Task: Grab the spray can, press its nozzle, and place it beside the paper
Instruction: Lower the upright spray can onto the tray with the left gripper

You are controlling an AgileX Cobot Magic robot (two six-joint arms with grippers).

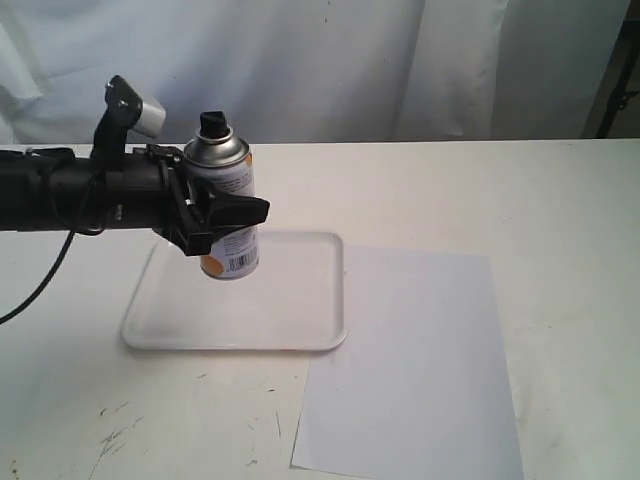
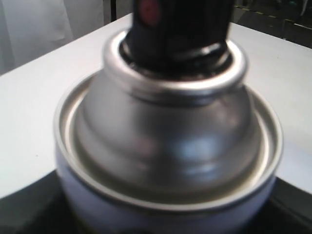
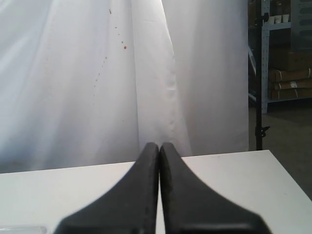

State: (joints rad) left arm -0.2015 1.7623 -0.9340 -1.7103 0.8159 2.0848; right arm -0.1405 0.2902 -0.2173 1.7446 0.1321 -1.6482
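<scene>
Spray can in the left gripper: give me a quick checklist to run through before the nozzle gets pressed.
1. Grip: ok. The left gripper is clamped around the middle of the spray can.
2. Lift: ok. The can hangs above the tray, not touching it.
3. Posture: ok. The can looks about upright.
4. Nozzle access: ok. Nothing covers or touches it.
5. Right gripper: shut, ok for pressing, but it is out of the exterior view, so how well it lines up with the nozzle: cannot tell.
6. Spray direction relative to the paper: cannot tell.
</scene>
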